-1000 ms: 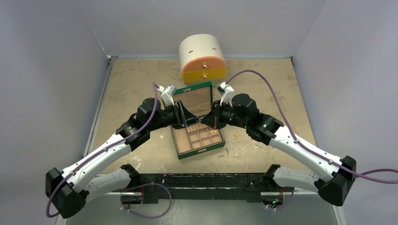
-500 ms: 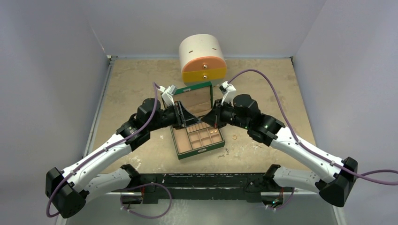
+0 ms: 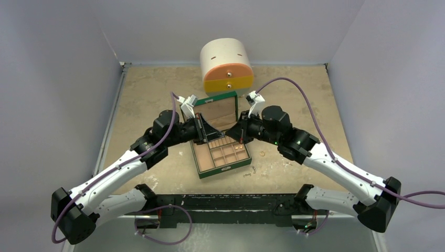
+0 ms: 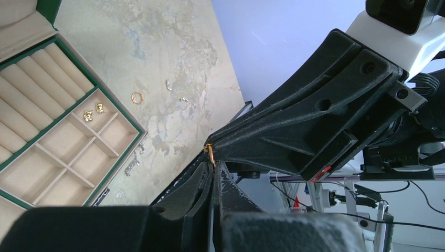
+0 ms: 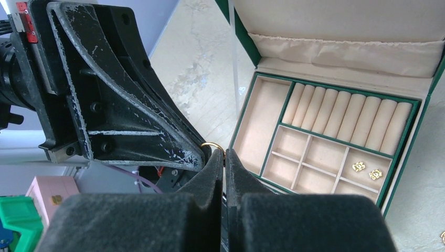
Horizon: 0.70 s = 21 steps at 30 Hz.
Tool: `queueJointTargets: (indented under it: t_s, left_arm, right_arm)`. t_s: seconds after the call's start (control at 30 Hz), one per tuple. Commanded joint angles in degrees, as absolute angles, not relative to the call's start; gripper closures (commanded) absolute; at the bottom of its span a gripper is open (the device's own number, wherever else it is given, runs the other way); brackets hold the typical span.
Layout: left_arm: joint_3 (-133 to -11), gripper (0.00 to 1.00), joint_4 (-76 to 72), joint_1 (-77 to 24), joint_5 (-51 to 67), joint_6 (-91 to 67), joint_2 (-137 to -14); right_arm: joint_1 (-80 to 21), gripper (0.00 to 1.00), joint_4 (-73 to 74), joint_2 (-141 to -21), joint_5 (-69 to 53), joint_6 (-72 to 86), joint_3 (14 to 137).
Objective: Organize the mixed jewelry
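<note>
My two grippers meet tip to tip above the open green box (image 3: 224, 168). A small gold ring (image 5: 212, 144) bridges them: the right gripper (image 5: 225, 153) is shut on one side of it, and the left gripper (image 4: 214, 166) is shut on the other, where the gold ring (image 4: 210, 153) shows edge-on. From above, the left gripper (image 3: 219, 137) and right gripper (image 3: 229, 137) hide the ring. Two gold flower studs (image 5: 367, 170) lie in a corner compartment. Another gold ring (image 4: 137, 97) and silvery bits (image 4: 175, 91) lie on the table beside the box.
The box lid (image 3: 217, 111) stands upright behind the grippers. A round cream, orange and yellow drawer chest (image 3: 226, 65) sits behind it, drawers shut. More small bits (image 3: 253, 169) lie on the table right of the box. Grey walls enclose the table (image 3: 147, 94).
The left gripper's fingers have closed onto the gold ring that the right gripper holds. The right arm has shifted very slightly; the box has not moved.
</note>
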<state>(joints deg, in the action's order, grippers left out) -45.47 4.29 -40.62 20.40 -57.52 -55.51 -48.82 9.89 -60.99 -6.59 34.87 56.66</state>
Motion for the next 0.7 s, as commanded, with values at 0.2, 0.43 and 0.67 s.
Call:
queueJointTargets:
  t_s: [0.2,0.43,0.67]
  left_arm:
    - [-45.16,1.00,1.87,-40.51,18.81,-57.10,-54.55]
    - [-44.59,1.00,-1.75,-40.50,19.67,-57.29,-53.70]
    - [-44.23,1.00,-6.35,-40.49,24.86,-56.87,-52.70]
  right_arm:
    - [-49.79,0.87,5.98,-57.91,-6.67,34.27,57.88]
    - [-49.83,0.62,9.14,-54.94,-6.05,34.17,59.05]
    - [-49.60,0.51,14.78,-50.66,-7.62,34.31,60.59]
